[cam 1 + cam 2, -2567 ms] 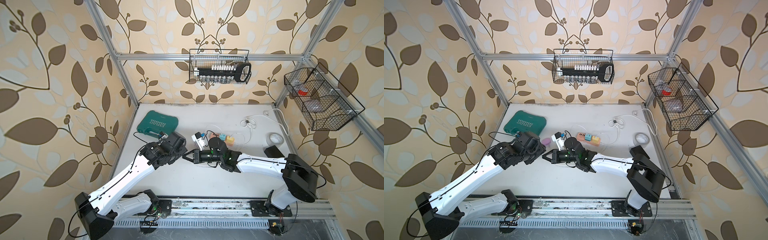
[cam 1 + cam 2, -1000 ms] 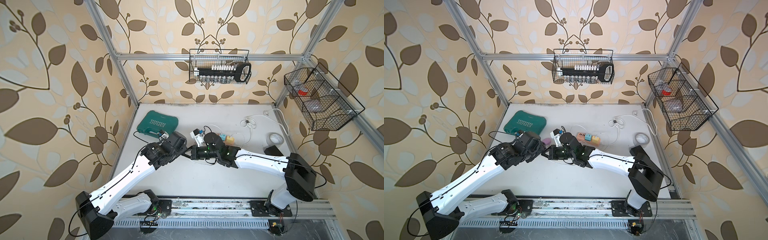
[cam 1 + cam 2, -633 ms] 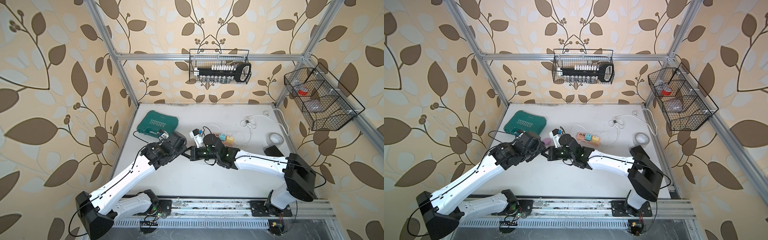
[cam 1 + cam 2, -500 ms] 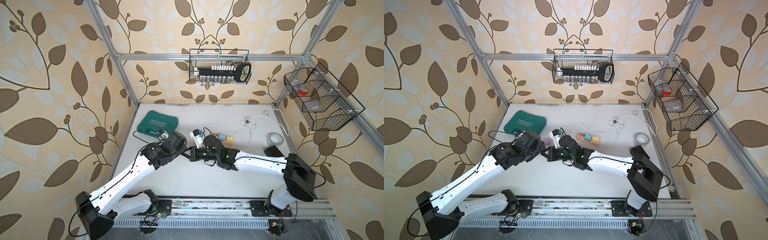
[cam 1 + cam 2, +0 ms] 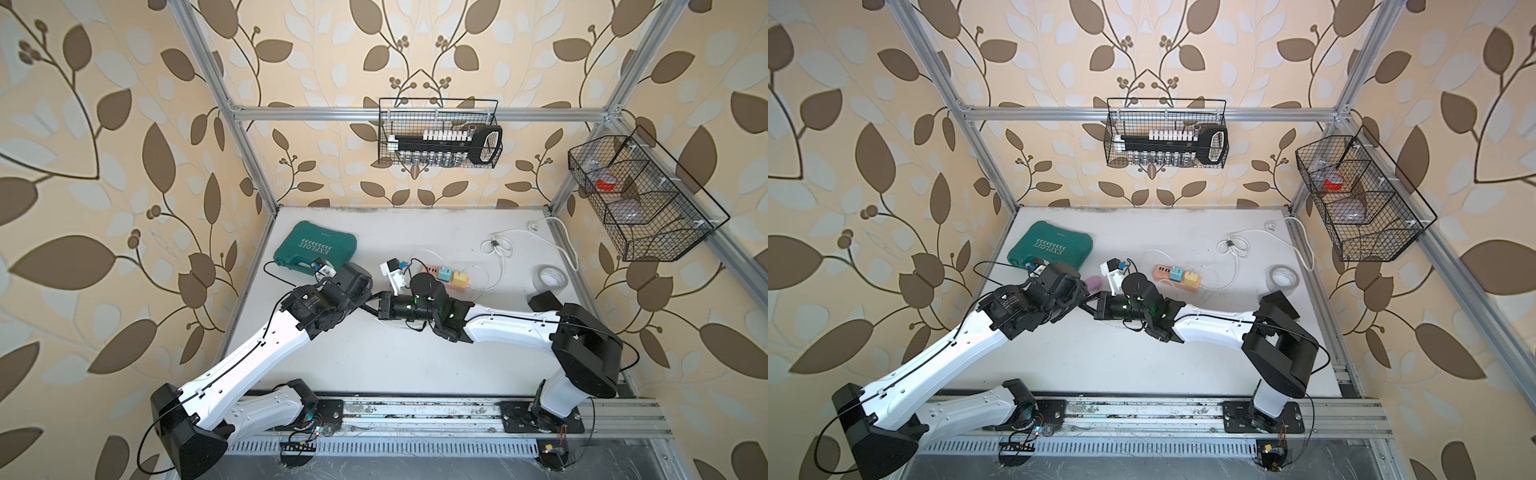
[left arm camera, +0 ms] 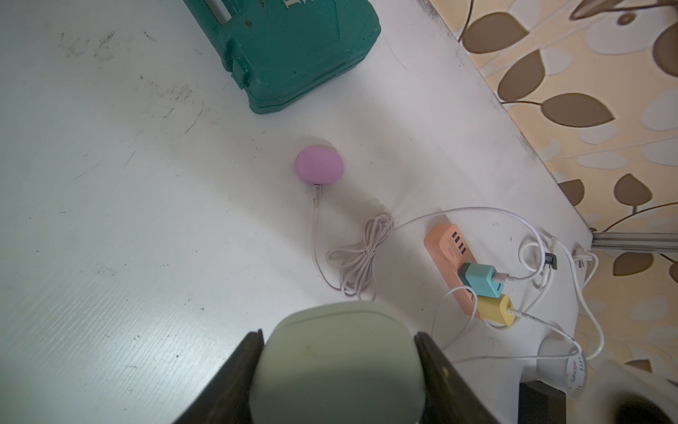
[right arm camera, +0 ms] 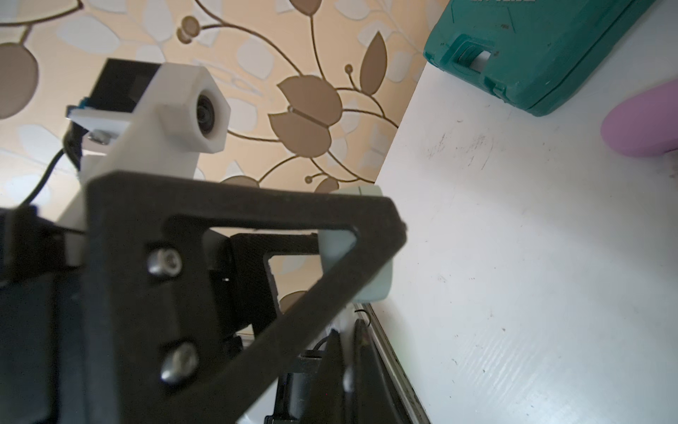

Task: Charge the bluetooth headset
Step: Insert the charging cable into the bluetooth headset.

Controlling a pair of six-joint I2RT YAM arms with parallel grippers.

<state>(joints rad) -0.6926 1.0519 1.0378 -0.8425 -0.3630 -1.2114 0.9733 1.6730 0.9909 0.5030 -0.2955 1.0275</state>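
The bluetooth headset is a pale green rounded case [image 6: 337, 367]. My left gripper [image 6: 339, 337] is shut on it, a black finger on each side, above the table. In the right wrist view a corner of the case [image 7: 370, 282] shows past the left gripper's black finger [image 7: 257, 227]. My right gripper [image 7: 346, 332] is shut on the white plug end of a thin charging cable, its tip just below the case. In both top views the two grippers [image 5: 368, 297] [image 5: 1086, 303] meet tip to tip at the table's left middle.
A pink oval case [image 6: 319, 164] lies on the table with a pink bundled cable [image 6: 359, 253] plugged in. An orange power strip [image 6: 447, 249] carries a blue charger [image 6: 480, 279] and a yellow charger [image 6: 495, 310]. A green tool case [image 5: 316, 249] sits back left and a tape roll [image 5: 550, 277] at right.
The right arm has shifted left and slightly back, bringing its closed tip up against the case in the left gripper. The left arm has barely moved.
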